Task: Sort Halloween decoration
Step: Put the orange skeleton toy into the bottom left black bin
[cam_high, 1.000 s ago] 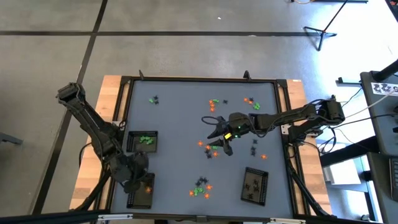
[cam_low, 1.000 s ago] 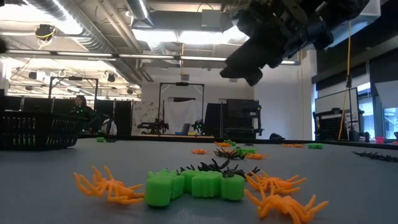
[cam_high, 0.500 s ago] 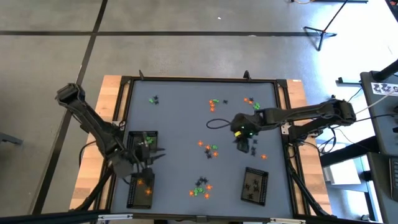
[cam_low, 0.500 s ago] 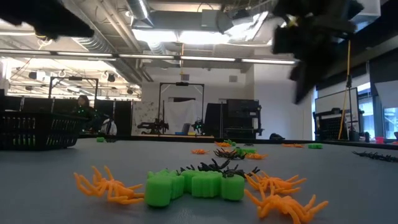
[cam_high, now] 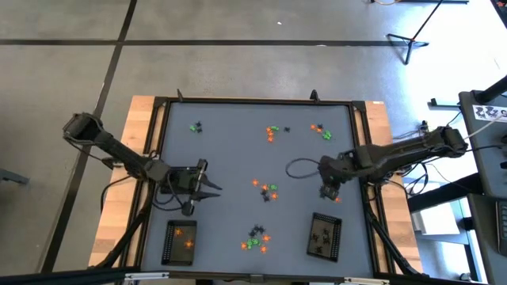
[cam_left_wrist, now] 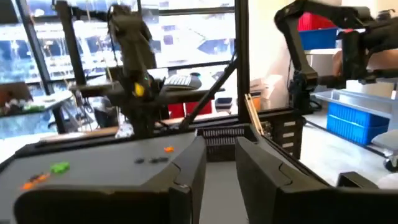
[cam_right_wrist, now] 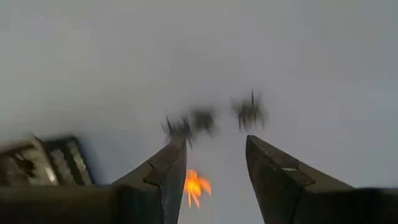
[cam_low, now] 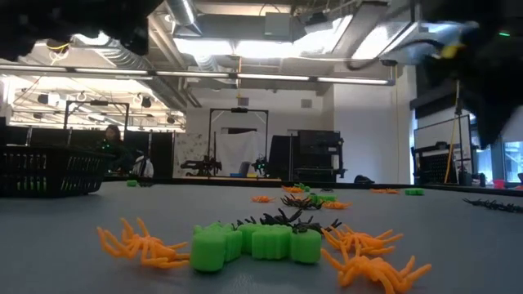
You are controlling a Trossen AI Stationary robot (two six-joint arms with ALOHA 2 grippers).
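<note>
Nowhere legible writing; left pincer (cam_high: 212, 187) and right pincer (cam_right_wrist: 214, 163) both released, empty.

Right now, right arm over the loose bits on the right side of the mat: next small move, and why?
Probably lower the right gripper straight down onto the orange trinket. Its jaws stand open and empty, and the wrist view shows that trinket lying on the mat between them, with the black trinkets farther ahead. The left gripper waits over the mat's left side.
</note>
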